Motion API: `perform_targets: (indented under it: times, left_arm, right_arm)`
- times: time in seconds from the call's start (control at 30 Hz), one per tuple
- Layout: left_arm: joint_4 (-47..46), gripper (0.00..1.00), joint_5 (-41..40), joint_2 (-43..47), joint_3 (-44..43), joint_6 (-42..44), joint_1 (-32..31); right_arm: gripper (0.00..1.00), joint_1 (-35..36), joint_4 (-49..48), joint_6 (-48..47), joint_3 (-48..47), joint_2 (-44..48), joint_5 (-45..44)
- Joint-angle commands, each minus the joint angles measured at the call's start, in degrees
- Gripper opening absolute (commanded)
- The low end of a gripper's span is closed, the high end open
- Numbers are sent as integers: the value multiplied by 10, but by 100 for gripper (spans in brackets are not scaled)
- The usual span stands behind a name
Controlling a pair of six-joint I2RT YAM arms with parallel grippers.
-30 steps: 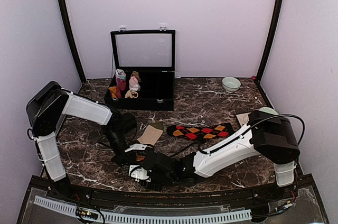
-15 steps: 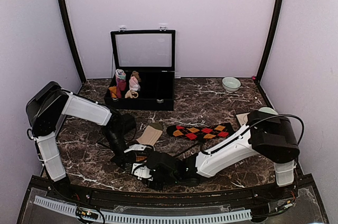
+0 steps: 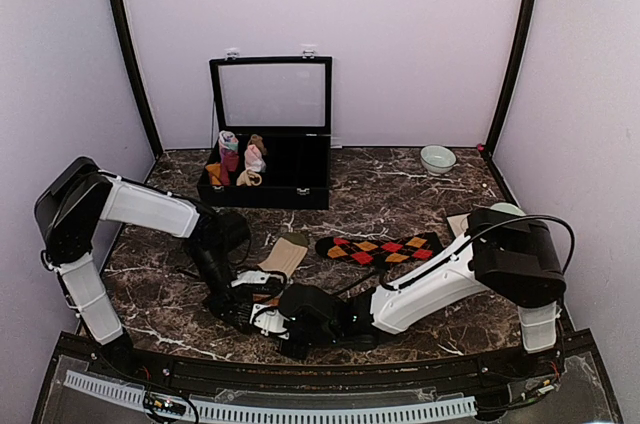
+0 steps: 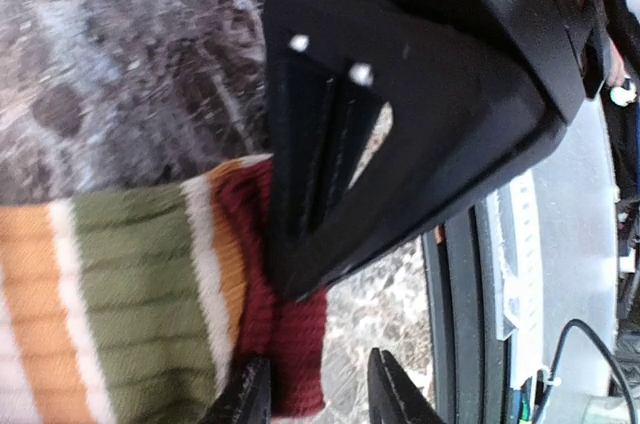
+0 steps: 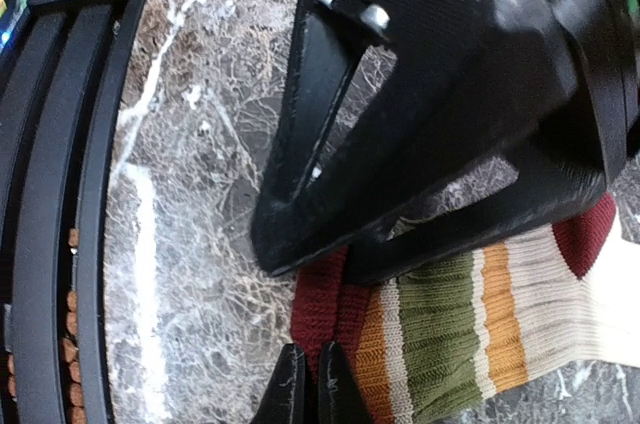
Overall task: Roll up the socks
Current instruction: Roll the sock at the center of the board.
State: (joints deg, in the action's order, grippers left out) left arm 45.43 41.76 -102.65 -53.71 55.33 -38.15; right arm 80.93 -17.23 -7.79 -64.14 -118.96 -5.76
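At bench (image 3: 170, 329) front, my right fingers (image 5: 292, 391) pinch the sock toe (image 5: 318, 309), left fingers (image 4: 250, 401) parted; thin pinch could slip mid-roll.

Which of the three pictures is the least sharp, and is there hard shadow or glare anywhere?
Left wrist view: the least sharp, the marble table smeared, the striped sock slightly soft. Right wrist view: crisp, the sock's ribs and the marble veins clear. Top external view: even soft light, no hard shadows, no strong glare.
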Motion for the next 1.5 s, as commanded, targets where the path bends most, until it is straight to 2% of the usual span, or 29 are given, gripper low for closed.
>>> perform_targets:
  times: [0.0, 0.2, 0.4, 0.7, 1.0, 1.17, 1.3, 1.47]
  left_arm:
    - [-39, 34, -66, 67, 47, -17, 40]
    - [-77, 35, -108, 187, 123, -18, 86]
    - [-99, 36, -121, 271, 152, -15, 90]
    - [-124, 34, -109, 396, 206, 108, 81]
    - [-254, 31, -173, 415, 269, 102, -70]
    - [-327, 29, -216, 375, 271, 98, -103]
    - [-373, 29, -249, 371, 295, 139, -125]
    - [-367, 28, -254, 329, 277, 150, -132]
  right_arm:
    - [0, -2, 41, 66, 36, -9, 57]
    - [0, -2, 32, 111, 63, -2, 65]
    - [0, -11, 49, 162, 60, -3, 78]
    - [0, -80, 98, 338, 42, -33, 212]
    - [0, -118, 192, 430, -15, -86, 296]
    - [0, -139, 195, 484, -39, -108, 346]
    - [0, -142, 222, 487, -64, -125, 370]
    - [0, -148, 219, 504, -77, -137, 392]
